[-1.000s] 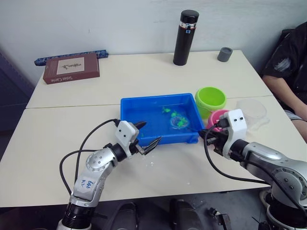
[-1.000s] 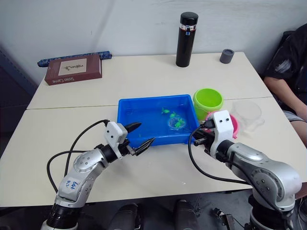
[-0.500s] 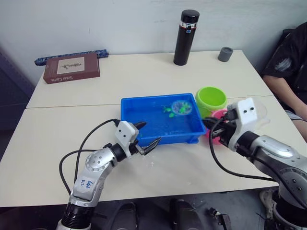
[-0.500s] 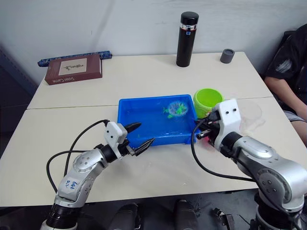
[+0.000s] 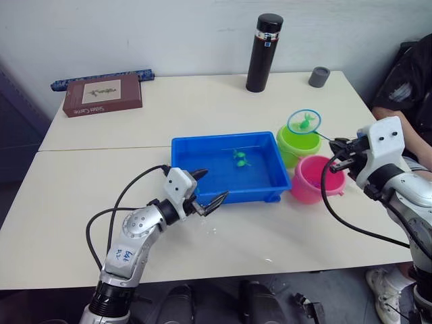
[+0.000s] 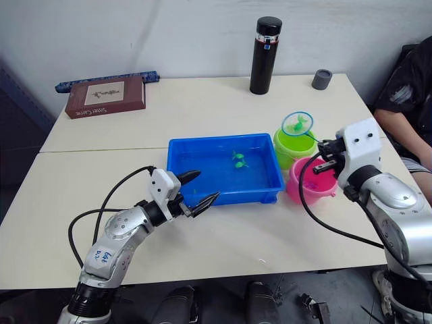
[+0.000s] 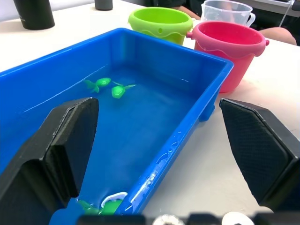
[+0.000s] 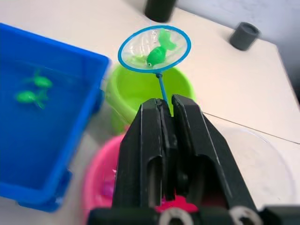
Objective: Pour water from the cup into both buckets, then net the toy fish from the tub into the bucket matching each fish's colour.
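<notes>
Two grippers are at work; nearest, the left gripper (image 5: 210, 187) hangs with fingers spread and holding nothing at the near rim of the tub (image 5: 202, 145) on the worktop (image 5: 101, 189); the right gripper (image 5: 342, 151) has its fingers clenched on the handle of the net (image 5: 304, 122), whose hoop sits just above the green bucket (image 5: 298, 144) with one green fish (image 8: 155, 55) in it; the pink bucket (image 5: 311, 180) stands just nearer, touching or almost touching the green one; two green fish (image 5: 240, 159) lie in the tub's water, and more at its near end in the left wrist view; the cup (image 7: 228, 11) stands beyond the pink bucket; the step in hand looks like dropping a green fish into its matching bucket; next, the net likely wants tipping so the fish falls in, then a return to the tub.
</notes>
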Controlling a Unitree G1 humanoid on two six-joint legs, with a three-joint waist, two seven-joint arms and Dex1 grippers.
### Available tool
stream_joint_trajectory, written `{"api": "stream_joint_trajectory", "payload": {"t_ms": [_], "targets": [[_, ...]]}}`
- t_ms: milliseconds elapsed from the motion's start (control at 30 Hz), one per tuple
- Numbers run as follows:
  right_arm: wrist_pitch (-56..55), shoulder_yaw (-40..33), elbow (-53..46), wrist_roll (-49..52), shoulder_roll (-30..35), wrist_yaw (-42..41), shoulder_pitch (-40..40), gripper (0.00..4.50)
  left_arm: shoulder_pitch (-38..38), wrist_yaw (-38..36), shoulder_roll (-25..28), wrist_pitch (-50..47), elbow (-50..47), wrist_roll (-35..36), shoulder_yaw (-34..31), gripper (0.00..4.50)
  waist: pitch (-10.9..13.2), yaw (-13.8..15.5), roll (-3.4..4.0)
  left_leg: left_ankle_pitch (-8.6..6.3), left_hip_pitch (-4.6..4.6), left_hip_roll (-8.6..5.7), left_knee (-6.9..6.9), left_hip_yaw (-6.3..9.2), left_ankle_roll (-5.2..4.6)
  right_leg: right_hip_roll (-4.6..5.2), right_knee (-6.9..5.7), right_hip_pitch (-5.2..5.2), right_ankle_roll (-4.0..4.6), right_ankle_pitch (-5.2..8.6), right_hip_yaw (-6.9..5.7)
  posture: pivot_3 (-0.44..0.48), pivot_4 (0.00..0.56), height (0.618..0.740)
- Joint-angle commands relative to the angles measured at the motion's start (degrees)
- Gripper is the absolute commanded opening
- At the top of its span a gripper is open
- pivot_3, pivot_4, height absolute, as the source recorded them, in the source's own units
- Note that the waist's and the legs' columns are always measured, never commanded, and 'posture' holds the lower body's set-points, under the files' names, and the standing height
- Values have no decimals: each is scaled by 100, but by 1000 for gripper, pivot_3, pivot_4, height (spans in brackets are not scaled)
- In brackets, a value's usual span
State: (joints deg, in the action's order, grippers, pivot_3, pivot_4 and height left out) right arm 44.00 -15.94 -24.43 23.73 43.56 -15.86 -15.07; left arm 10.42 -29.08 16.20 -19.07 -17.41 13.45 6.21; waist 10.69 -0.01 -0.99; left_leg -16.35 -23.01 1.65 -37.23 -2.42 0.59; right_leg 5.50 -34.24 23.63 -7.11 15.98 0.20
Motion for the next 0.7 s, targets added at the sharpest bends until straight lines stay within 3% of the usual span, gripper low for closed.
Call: {"api": "stream_joint_trajectory", "payload": {"t_ms": [33,500,700], "targets": [[-751,55,149,-473,170,-270,90,0,51,-33,-23,163,-87,19,10,4445,0,-11,0,0,0,0,0,0,0,0,0,0,-1,0,1,0,150,740],[-3222,820,1236,-2433,527,-732,259,0,18,12,-31,154,-128,7,25,4445,0,-4,0,3,6,0,-8,-5,2,-3,-9,-2,-5,-3,5,0,150,740],[-3585,834,1771,-2846,521,-748,68,0,9,36,-24,149,-138,9,17,4445,0,-10,0,3,7,0,-11,-8,4,-2,-14,-2,-6,-3,6,0,150,740]]}}
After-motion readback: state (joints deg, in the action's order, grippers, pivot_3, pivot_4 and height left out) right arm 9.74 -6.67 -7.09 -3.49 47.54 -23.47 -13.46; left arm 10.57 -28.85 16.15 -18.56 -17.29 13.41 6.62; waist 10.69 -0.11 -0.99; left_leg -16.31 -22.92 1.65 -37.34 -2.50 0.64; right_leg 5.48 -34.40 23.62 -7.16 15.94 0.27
